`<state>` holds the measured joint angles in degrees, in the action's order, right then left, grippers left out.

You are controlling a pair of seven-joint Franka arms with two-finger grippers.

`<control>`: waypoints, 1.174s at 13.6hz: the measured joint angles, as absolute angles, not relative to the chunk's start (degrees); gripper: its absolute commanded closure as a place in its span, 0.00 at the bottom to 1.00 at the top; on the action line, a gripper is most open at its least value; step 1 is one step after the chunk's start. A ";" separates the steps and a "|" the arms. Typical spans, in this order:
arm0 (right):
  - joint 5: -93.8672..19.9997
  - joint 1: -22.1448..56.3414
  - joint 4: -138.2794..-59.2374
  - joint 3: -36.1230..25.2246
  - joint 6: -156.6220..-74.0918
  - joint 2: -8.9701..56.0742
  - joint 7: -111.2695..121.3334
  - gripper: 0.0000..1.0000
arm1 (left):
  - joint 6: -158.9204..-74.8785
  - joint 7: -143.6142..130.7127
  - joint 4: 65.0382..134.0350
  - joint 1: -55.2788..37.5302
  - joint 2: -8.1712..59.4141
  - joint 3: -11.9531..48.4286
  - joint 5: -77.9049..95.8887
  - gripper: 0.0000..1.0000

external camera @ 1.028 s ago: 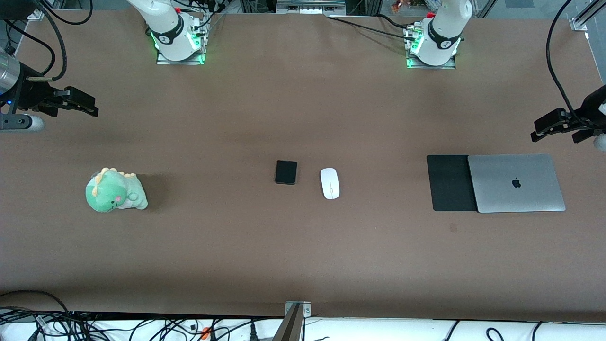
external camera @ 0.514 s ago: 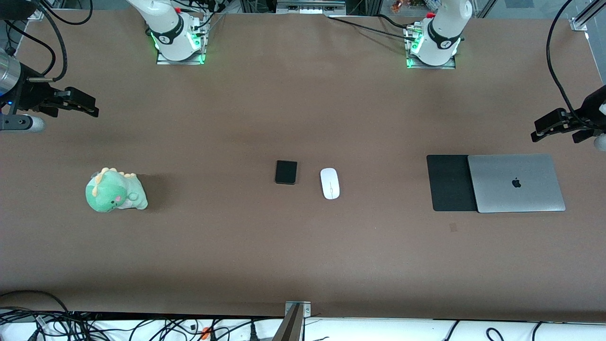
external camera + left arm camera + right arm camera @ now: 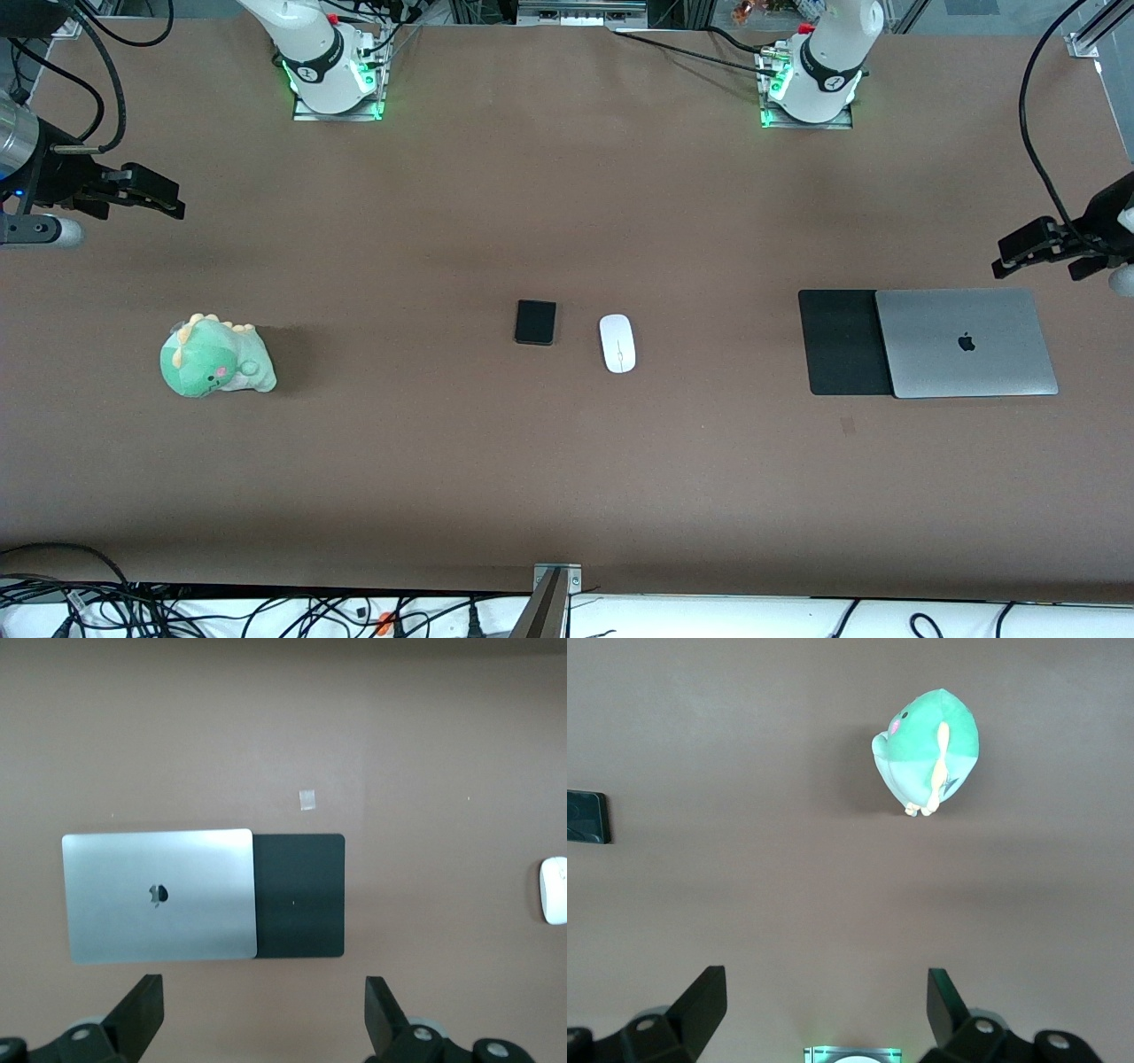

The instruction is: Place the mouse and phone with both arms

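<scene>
Mouse: my white mouse [image 3: 617,343] lies mid-tabletop [image 3: 567,461], just beside the phone [image 3: 536,322] toward my left arm's end — untouched.
Phone: flat and black, lying slightly farther from the front camera than the mouse.
Left end effector: my left end effector [image 3: 1032,245] hangs released, fingers spread, over the tabletop's end by the laptop [image 3: 966,342] and black mat [image 3: 842,341].
Right end effector: my right end effector [image 3: 151,192] hangs released too, near the plush dinosaur [image 3: 215,356].
Handling: the mouse looks light, glossy, likely slippery — I would pinch its long sides. The phone looks stiff and thin; grip its edges.
</scene>
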<state>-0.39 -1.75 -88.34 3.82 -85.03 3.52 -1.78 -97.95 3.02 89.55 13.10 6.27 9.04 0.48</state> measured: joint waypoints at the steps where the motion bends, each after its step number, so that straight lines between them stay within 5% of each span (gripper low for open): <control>1: -0.39 -1.75 -88.34 3.82 -85.03 3.52 -1.78 0.00 | -98.43 3.03 89.31 13.11 6.73 9.01 0.48 0.00; 16: -0.39 -1.96 -88.34 3.49 -85.04 4.10 -1.78 0.00 | -92.21 -1.86 87.70 13.07 7.42 9.61 4.79 0.00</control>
